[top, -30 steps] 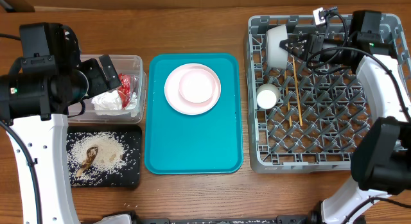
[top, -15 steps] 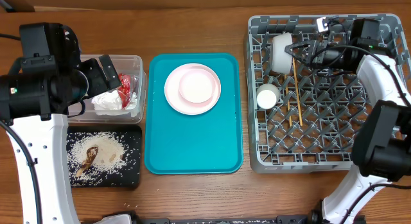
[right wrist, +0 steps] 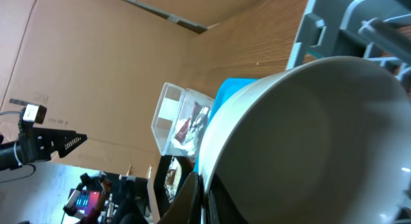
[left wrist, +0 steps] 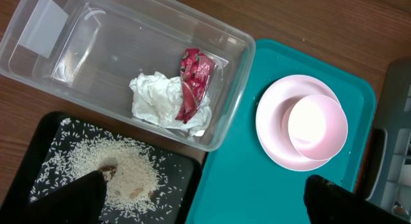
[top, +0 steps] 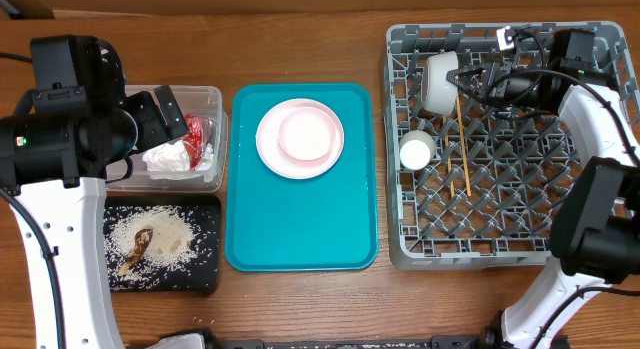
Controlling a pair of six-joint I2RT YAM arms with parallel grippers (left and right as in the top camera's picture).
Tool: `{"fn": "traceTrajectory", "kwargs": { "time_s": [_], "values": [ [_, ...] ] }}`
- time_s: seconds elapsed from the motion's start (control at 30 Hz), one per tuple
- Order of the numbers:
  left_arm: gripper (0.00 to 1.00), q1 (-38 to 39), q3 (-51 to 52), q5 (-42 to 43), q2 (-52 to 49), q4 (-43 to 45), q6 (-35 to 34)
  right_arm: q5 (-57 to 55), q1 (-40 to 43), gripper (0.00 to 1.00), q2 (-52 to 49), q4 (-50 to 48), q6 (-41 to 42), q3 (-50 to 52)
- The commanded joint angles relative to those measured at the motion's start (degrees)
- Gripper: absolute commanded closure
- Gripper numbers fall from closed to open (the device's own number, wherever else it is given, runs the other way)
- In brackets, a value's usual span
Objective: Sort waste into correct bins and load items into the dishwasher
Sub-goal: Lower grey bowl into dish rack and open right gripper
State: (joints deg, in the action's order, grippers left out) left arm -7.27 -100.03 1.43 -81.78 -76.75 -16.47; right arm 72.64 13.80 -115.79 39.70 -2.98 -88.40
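My right gripper (top: pixel 464 79) is shut on the rim of the pale grey-green bowl (top: pixel 437 84), holding it on edge at the far left corner of the dishwasher rack (top: pixel 480 257). In the right wrist view the bowl (right wrist: pixel 308 134) fills the lower right of the frame, its rim pinched between the fingers (right wrist: pixel 192 195). A white cup (top: pixel 416 149) and two chopsticks (top: pixel 463 149) lie in the rack. The pink bowl (top: pixel 305 134) sits on the pink plate (top: pixel 270 149). My left gripper (left wrist: pixel 205 201) hangs open over the clear tub (top: pixel 215 99), which holds the napkin (left wrist: pixel 157 99) and red wrapper (left wrist: pixel 192 83).
The plate stands on a teal tray (top: pixel 300 219) in the middle. A black tray (top: pixel 205 274) at the front left carries rice and brown scraps (top: pixel 150 237). Bare wooden table (top: pixel 300 39) runs along the far side. A cardboard wall (right wrist: pixel 96 57) stands beyond the table.
My right gripper has shifted slightly right and toward the front with the grey-green bowl, setting it more on edge in the rack's corner. The left arm has not moved.
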Motion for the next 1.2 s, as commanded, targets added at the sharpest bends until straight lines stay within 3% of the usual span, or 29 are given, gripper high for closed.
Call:
{"fn": "traceTrajectory", "kwargs": {
  "time_s": [0.0, 0.13, 0.23, 0.53, 0.77, 0.87, 1.17],
  "values": [
    [0.00, -0.2, -0.6, -0.4, -0.3, 0.1, 0.2, -6.6, 1.9, 0.96, -0.3, 0.3, 0.0, -0.3],
    [0.00, -0.2, -0.6, -0.4, -0.3, 0.1, 0.2, -6.6, 3.2, 0.95, -0.3, 1.3, -0.1, -0.3],
    [0.00, -0.2, -0.6, -0.4, -0.3, 0.1, 0.2, -6.6, 4.0, 0.78, -0.3, 1.8, 0.0, -0.3],
    [0.00, -0.2, -0.6, -0.4, -0.3, 0.1, 0.2, -6.6, 6.5, 0.63, -0.3, 1.8, 0.0, -0.3],
    [0.00, -0.2, -0.6, -0.4, -0.3, 0.1, 0.2, -7.1, 8.9, 0.60, -0.3, 2.0, 0.9, -0.3],
    [0.00, -0.2, -0.6, -0.4, -0.3, 0.1, 0.2, -11.7, 9.9, 0.60, -0.3, 2.2, 5.2, -0.3],
    [0.00, -0.2, -0.6, -0.4, -0.3, 0.1, 0.2, -31.2, 9.5, 0.61, 0.3, 8.0, 6.2, -0.5]
  ]
}}
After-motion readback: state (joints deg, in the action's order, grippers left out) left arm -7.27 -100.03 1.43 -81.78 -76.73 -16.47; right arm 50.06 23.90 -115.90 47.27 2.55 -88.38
